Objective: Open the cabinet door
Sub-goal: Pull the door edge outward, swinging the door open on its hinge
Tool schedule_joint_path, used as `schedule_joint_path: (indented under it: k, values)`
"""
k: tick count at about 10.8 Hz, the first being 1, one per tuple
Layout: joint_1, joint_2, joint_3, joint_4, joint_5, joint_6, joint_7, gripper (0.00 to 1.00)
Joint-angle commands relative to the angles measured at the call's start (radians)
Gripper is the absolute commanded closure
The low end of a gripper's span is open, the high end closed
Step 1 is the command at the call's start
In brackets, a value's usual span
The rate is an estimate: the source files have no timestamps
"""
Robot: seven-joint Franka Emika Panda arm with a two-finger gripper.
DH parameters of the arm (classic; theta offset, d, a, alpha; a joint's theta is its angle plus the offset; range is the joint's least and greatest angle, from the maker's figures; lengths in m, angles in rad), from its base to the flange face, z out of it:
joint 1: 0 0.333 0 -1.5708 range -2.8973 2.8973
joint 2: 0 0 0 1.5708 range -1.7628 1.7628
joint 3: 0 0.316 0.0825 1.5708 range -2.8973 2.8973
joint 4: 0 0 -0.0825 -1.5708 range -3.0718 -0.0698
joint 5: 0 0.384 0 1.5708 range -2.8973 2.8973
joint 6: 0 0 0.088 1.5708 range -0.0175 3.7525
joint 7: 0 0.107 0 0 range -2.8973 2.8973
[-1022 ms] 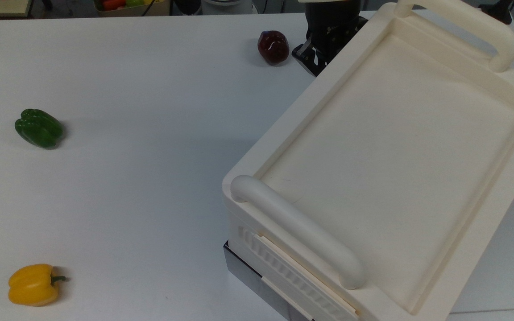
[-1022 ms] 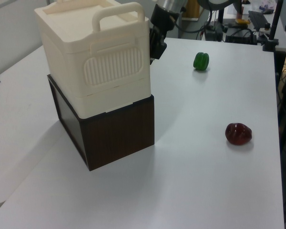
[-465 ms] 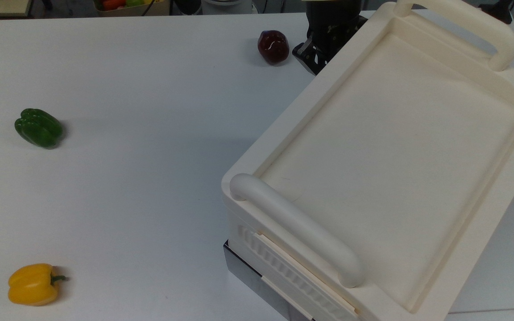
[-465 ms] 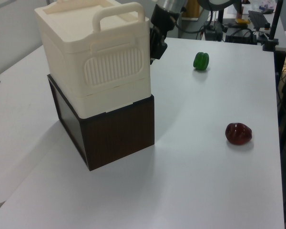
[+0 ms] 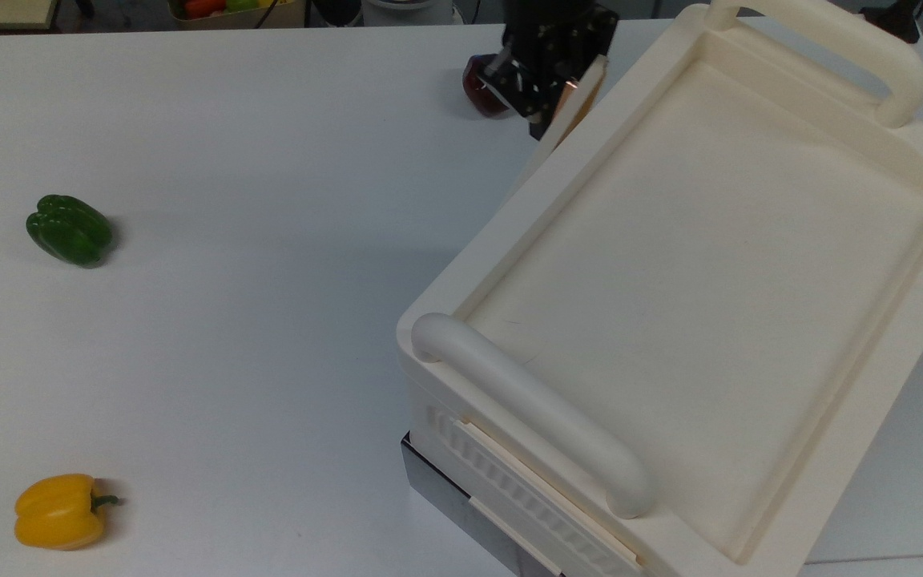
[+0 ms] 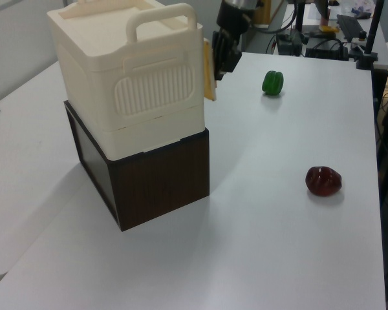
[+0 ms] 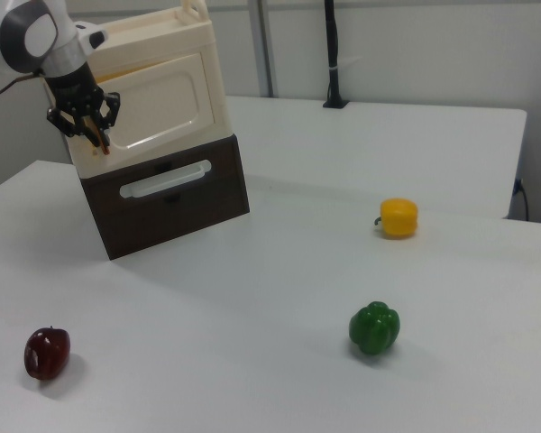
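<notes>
no writing legible | peppers counted: 1 green [image 5: 70, 229], 1 yellow [image 5: 59, 510] | 1 dark red [image 6: 323, 181] apple | cabinet door [image 7: 162, 101] ajar | gripper [image 7: 97, 137] clamped on door's copper handle [image 5: 570, 94]

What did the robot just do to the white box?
The black gripper swung away from the cream-white cabinet, pulling the flat cream-white door ajar by its copper-coloured end. The green pepper, yellow pepper and dark red apple stayed put.

Cream-white cabinet door [image 7: 162, 101], copper handle, swung slightly ajar
</notes>
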Motion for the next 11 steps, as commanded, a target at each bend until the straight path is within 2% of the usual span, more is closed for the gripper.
schedule_joint_path:
  k: [1, 2, 3, 4, 5, 6, 9, 11]
  values:
    - [-0.062, -0.077, -0.020, -0.062, -0.002, -0.087, -0.069, 1.00]
    - [-0.072, -0.087, -0.054, -0.067, -0.002, -0.115, -0.090, 1.00]
    - [-0.082, -0.093, -0.094, -0.071, -0.002, -0.135, -0.090, 0.95]
    - [-0.119, -0.100, -0.115, -0.072, -0.002, -0.166, -0.091, 0.65]
    - [-0.168, -0.111, -0.117, -0.073, -0.002, -0.183, -0.087, 0.04]
    - [-0.221, -0.117, -0.116, -0.075, -0.003, -0.207, -0.078, 0.00]
    - [-0.369, -0.140, -0.096, -0.075, -0.003, -0.311, 0.042, 0.00]
    - [-0.462, -0.171, -0.032, -0.072, -0.014, -0.364, 0.151, 0.00]
